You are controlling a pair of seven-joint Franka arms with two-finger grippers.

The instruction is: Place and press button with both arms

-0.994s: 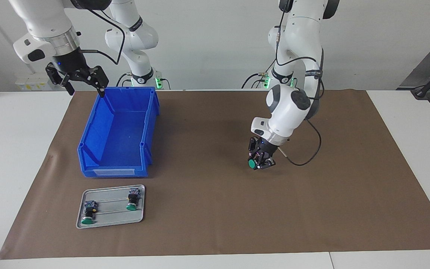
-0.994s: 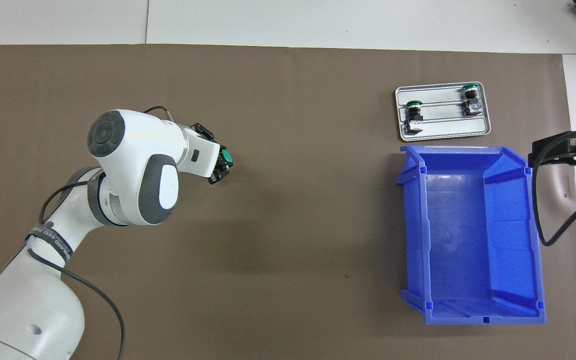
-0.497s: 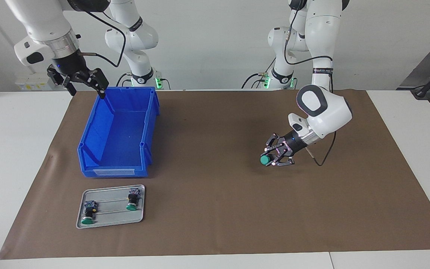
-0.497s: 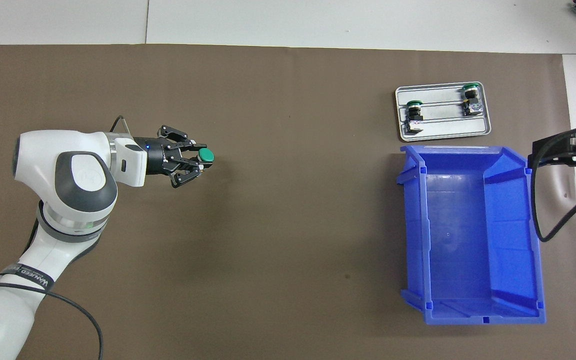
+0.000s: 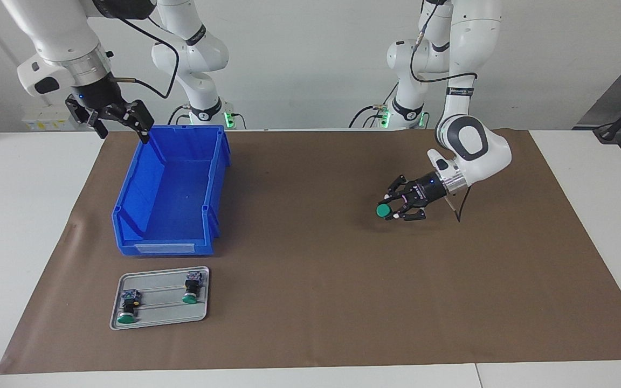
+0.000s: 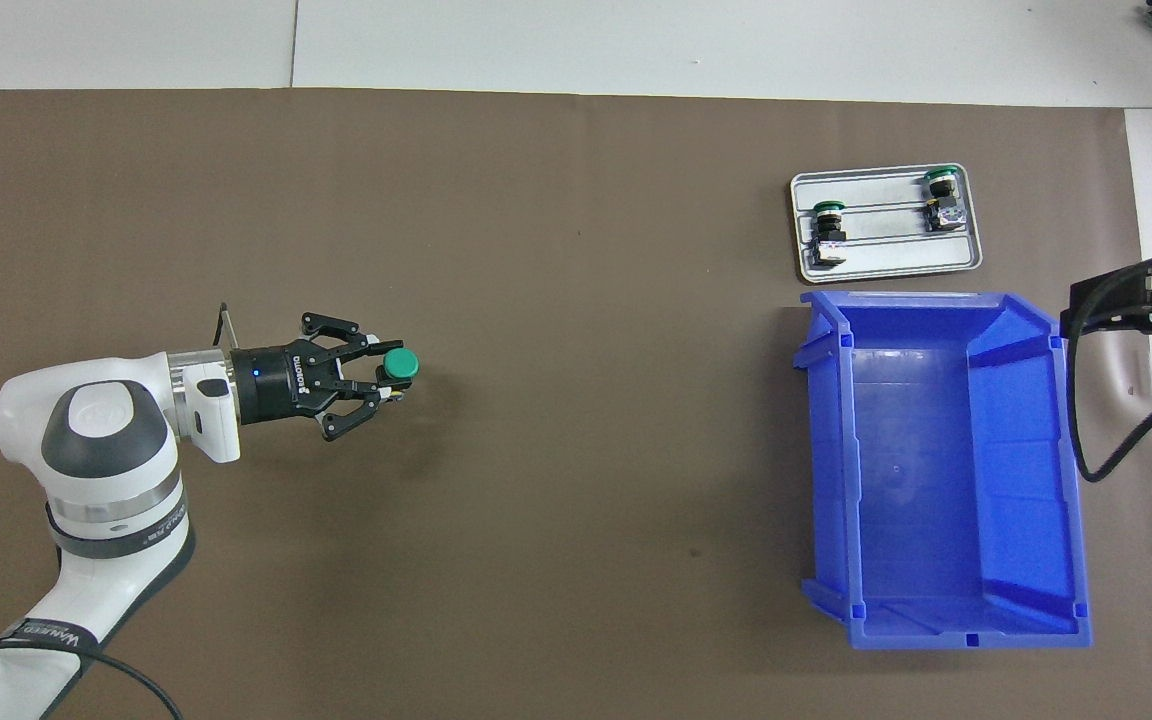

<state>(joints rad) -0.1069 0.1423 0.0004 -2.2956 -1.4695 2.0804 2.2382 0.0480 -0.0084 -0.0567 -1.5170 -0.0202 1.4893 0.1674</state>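
Observation:
My left gripper (image 5: 392, 210) lies nearly level, low over the brown mat (image 5: 310, 302) toward the left arm's end of the table. It is shut on a green-capped button (image 5: 383, 211), which sticks out past the fingertips; it also shows in the overhead view (image 6: 399, 365) with the left gripper (image 6: 382, 376). The button does not touch the mat. My right gripper (image 5: 124, 132) is open and empty, raised over the end of the blue bin farthest from the robots; in the overhead view the right gripper (image 6: 1096, 305) shows only in part.
A blue bin (image 5: 127, 188) stands open at the right arm's end of the mat, and shows in the overhead view (image 6: 1074, 480). Farther from the robots lies a metal tray (image 5: 162, 315) with two more green buttons (image 5: 127, 310) (image 5: 191, 291).
The left arm swung toward its own end of the table and turned its wrist from pointing down to nearly level, still holding the button. The right gripper hardly moved.

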